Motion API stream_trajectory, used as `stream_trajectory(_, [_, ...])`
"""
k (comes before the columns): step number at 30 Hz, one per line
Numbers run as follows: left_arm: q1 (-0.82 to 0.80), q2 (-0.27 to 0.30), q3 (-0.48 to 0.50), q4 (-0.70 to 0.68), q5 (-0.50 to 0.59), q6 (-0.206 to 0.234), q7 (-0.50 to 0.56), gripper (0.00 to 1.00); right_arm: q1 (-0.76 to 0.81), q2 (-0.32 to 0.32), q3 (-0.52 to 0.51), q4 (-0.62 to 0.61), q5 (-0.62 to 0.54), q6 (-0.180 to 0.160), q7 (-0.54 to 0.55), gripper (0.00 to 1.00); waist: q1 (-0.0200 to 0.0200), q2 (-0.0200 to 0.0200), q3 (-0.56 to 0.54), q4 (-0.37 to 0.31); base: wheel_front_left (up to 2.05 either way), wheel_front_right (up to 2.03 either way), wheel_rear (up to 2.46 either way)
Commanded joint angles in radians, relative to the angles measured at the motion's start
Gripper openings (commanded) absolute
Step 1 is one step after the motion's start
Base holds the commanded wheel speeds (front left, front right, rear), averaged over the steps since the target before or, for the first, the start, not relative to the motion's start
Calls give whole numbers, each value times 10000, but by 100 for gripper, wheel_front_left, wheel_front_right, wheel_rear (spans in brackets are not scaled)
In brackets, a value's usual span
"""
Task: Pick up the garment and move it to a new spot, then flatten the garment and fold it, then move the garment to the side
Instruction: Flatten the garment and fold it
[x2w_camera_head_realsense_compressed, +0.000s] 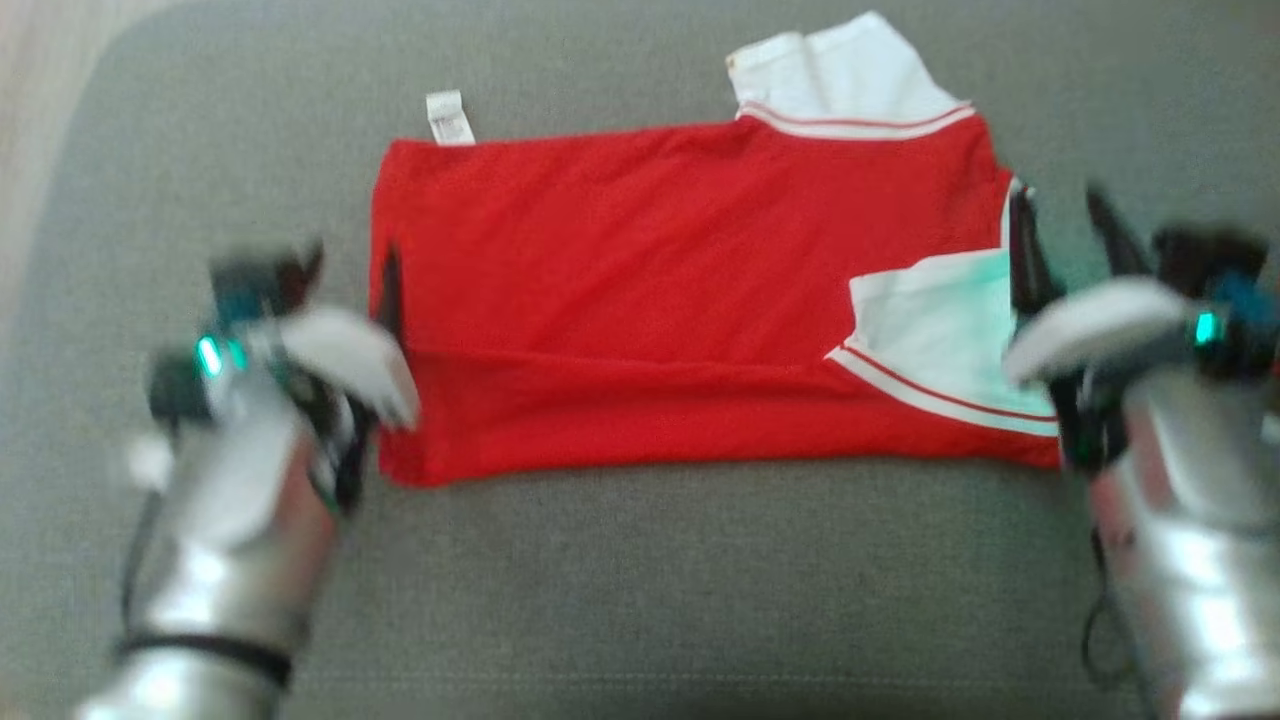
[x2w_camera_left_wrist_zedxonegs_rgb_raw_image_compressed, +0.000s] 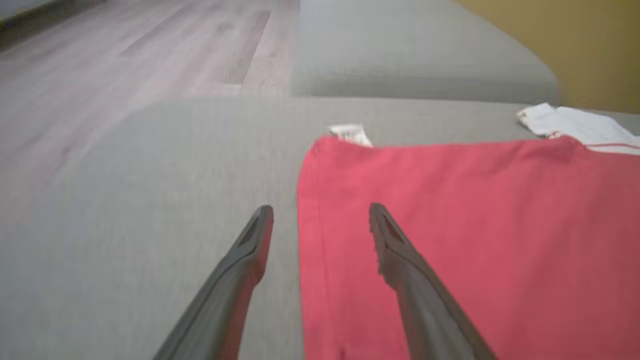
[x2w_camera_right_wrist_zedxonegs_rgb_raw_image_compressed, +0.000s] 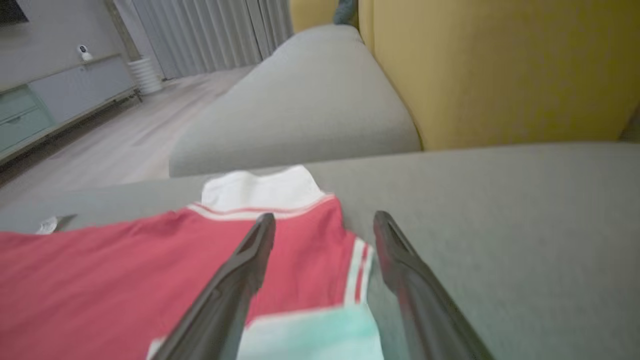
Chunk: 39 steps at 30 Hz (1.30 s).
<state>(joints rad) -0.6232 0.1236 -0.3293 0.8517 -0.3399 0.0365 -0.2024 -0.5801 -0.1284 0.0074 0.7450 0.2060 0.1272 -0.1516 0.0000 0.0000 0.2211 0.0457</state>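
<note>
The garment (x2w_camera_head_realsense_compressed: 650, 300) is a red shirt with white, red-striped sleeves, lying folded into a wide rectangle on the grey sofa cushion (x2w_camera_head_realsense_compressed: 640, 580). A white label (x2w_camera_head_realsense_compressed: 449, 117) sticks out at its far left corner. My left gripper (x2w_camera_head_realsense_compressed: 350, 270) is open at the garment's left edge, one finger over the red cloth (x2w_camera_left_wrist_zedxonegs_rgb_raw_image_compressed: 475, 225) and one over bare cushion, holding nothing. My right gripper (x2w_camera_head_realsense_compressed: 1058, 215) is open at the right edge beside the white sleeve (x2w_camera_head_realsense_compressed: 940, 320). In the right wrist view its fingers straddle the striped hem of the garment (x2w_camera_right_wrist_zedxonegs_rgb_raw_image_compressed: 125, 260), with nothing gripped.
A second grey cushion (x2w_camera_right_wrist_zedxonegs_rgb_raw_image_compressed: 310, 110) lies beyond this one, with a yellow backrest (x2w_camera_right_wrist_zedxonegs_rgb_raw_image_compressed: 490, 70) to the right. Wooden floor (x2w_camera_left_wrist_zedxonegs_rgb_raw_image_compressed: 125, 60) runs along the left edge of the sofa. A low sideboard (x2w_camera_right_wrist_zedxonegs_rgb_raw_image_compressed: 50, 105) and curtains (x2w_camera_right_wrist_zedxonegs_rgb_raw_image_compressed: 210, 35) stand far off.
</note>
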Motion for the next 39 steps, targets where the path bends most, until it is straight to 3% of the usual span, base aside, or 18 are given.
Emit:
stream_trajectory(1, [-899,517,211,-125,114,-157,206,100,-666,-76,348,-414,-78,35,149,100,0,0,567,21,0,0,0])
stream_trajectory(7, [-2960,1220,-13,609,240,-956,1351,100,-2328,-140,863,-516,-109,35,584,100,0,0,1545,-26,0,0,0])
stream_trajectory(14, [-4030,1459,-258,1336,14,-1503,1921,100,-3343,-216,1432,-181,-122,35,573,100,0,0,2274,-88,0,0,0])
stream_trajectory(29, [-4753,1198,-396,1238,-1282,-1667,1040,100,-4178,-353,1655,768,-73,35,114,100,0,0,2665,74,0,0,0])
stream_trajectory(39, [-4408,1508,-1085,1332,-2395,-1670,1715,100,-4614,-184,1925,1157,-9,35,-35,100,0,0,2919,-46,0,0,0])
